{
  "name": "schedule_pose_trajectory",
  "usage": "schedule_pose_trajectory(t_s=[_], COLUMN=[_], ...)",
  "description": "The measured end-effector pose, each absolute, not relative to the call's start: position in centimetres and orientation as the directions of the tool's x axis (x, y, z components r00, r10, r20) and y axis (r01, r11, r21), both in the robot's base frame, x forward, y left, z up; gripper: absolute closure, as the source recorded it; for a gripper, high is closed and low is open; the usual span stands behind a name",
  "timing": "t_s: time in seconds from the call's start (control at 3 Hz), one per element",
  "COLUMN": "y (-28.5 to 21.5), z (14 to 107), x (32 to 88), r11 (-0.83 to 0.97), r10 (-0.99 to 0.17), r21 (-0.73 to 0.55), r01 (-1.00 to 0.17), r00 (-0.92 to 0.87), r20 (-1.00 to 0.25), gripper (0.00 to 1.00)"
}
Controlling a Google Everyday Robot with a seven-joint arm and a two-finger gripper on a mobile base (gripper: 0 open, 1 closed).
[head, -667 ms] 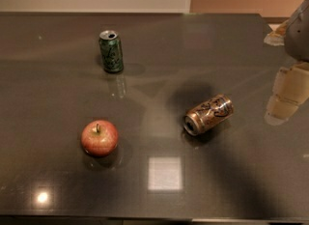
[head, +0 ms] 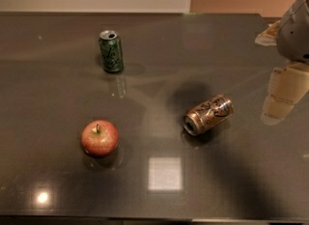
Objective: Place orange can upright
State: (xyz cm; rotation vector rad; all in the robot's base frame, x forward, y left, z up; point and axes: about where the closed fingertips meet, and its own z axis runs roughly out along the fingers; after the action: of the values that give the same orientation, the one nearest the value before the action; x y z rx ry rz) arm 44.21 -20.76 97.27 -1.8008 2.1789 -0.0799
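Note:
The orange can (head: 208, 114) lies on its side on the dark glossy table (head: 231, 180), right of centre. It is coppery brown with dark and pale swirls, and its silver top faces the front left. My gripper (head: 283, 96) hangs at the right edge of the view, to the right of the can and apart from it, holding nothing that I can see. The grey arm (head: 295, 28) rises above it to the top right corner.
A dark green can (head: 111, 51) stands upright at the back left. A red apple (head: 99, 137) sits at the front left. The table's front edge runs along the bottom of the view. A pale wall stands behind the table.

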Motion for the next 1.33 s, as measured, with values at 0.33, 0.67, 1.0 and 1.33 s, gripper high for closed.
schedule_pose_trajectory(t_s=[0.33, 0.67, 1.0, 1.33], y=[-18.8, -16.9, -15.3, -13.9], z=[96.0, 94.3, 92.4, 90.6], x=[44.7, 45.2, 45.3, 45.2], r11=[0.076, -0.069, -0.206, -0.325], r10=[-0.979, -0.974, -0.950, -0.913], r21=[-0.211, -0.176, -0.148, -0.127], r01=[-0.975, -0.982, -0.967, -0.937], r00=[-0.033, 0.105, 0.234, 0.346], r20=[-0.200, -0.202, -0.209, -0.215], gripper=[0.00, 0.00, 0.00, 0.00])
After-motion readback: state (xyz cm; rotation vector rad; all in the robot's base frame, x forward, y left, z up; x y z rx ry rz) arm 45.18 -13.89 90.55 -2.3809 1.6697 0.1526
